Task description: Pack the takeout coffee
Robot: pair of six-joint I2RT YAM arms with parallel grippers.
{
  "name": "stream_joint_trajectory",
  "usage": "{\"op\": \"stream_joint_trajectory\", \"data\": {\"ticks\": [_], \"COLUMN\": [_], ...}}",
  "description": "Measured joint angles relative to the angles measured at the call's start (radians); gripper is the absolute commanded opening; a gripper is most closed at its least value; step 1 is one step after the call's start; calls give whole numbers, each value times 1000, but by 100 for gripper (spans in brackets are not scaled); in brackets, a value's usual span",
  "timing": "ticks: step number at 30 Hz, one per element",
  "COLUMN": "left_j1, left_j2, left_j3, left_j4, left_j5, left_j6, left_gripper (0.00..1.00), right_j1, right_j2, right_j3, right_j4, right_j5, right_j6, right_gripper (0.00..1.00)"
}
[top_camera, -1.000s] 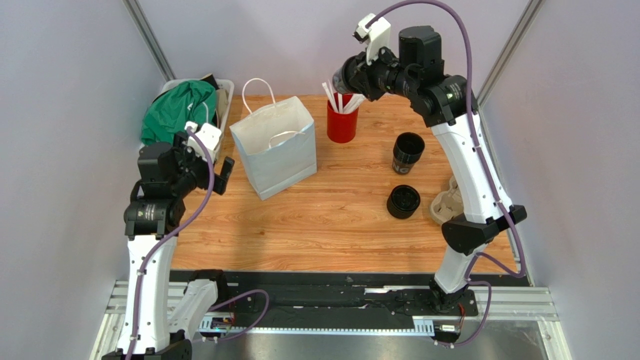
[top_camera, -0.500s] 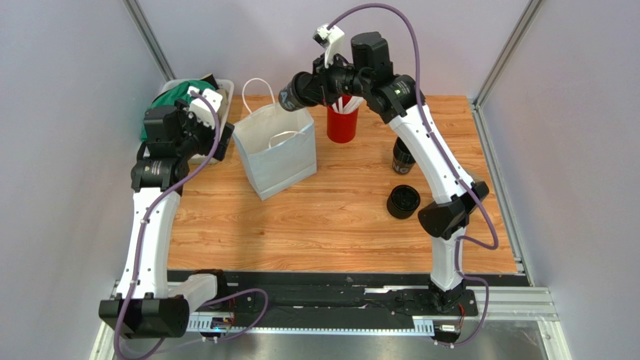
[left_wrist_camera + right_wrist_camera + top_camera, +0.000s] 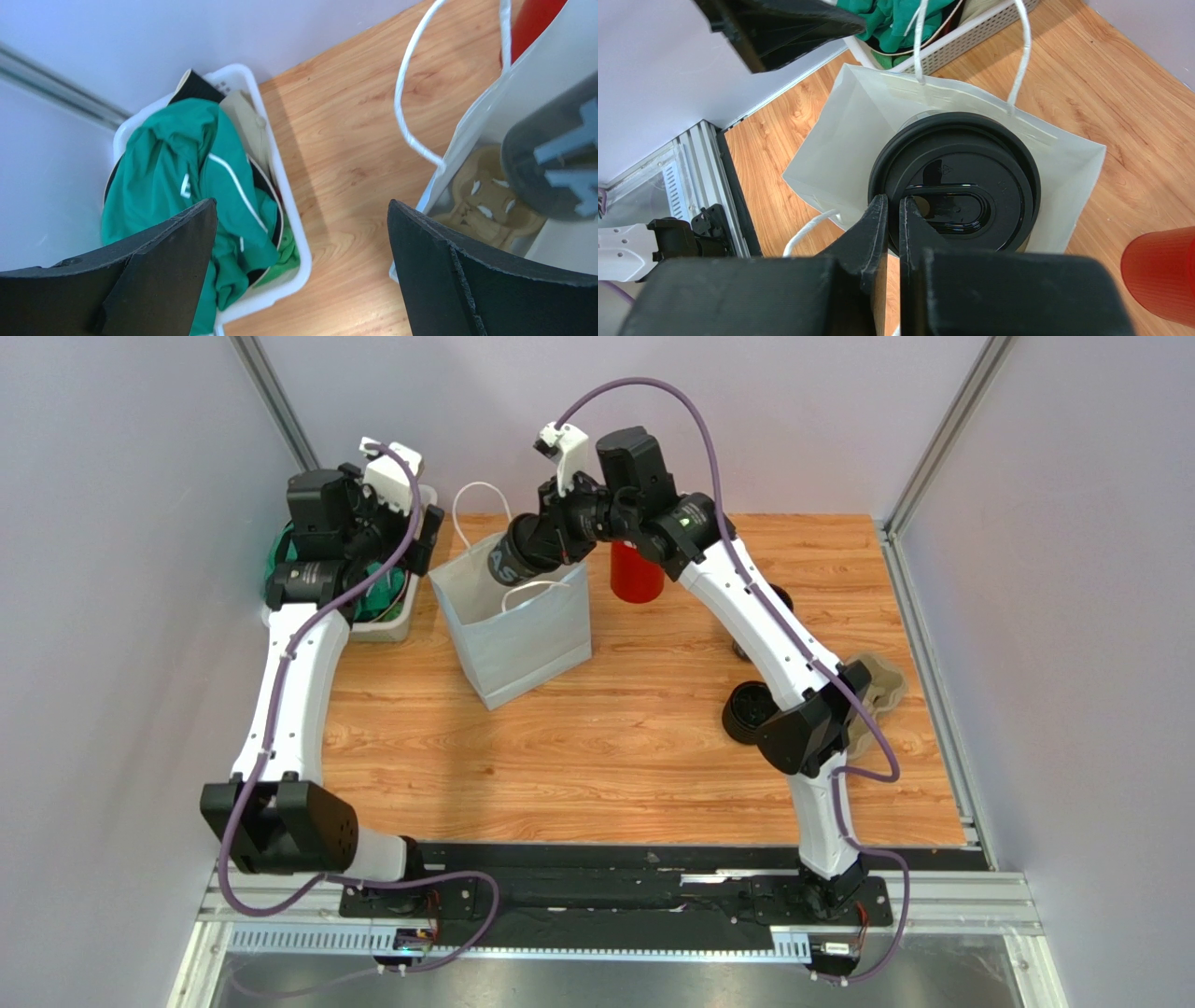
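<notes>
L to R, top view. Upper left: left gripper [image 3: 298, 208] is hovering over white basket [image 3: 379, 627] of green cloth [image 3: 175, 182], jaws gaping wide, gripping nothing. Centre-left: right gripper [image 3: 892, 204] is pinching rim of black lidded cup [image 3: 955, 182], holding it at mouth of white paper bag [image 3: 530, 633]. Right of centre: second black cup [image 3: 744, 711] is sitting on table [image 3: 631, 749], partly behind arm.

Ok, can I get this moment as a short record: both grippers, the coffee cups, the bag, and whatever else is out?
left gripper: open, empty, above the bin
right gripper: shut on the held cup's lid rim
held cup: lidded, over the bag's open mouth, not yet released
bag: white, standing, open
loose cup: left of the carrier, partly hidden by the arm
red cup: behind the bag, to its right
</notes>
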Motion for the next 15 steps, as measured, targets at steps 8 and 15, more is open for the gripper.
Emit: {"op": "stream_joint_trajectory", "data": {"ticks": [8,15], "left_j1": [1,-2], "left_j2": [126,217], "left_j3": [87,123], "left_j4": [-3,-14], "left_j5": [158,258], "left_j6": [-11,-20], "left_gripper": [99,99], "right_j1": [25,36], "right_j2": [34,92], "right_j3": [-6,-20], "right_j4": [-3,-35], "right_j5": [34,90], "right_j6": [-19,-30], "right_gripper": [0,0]}}
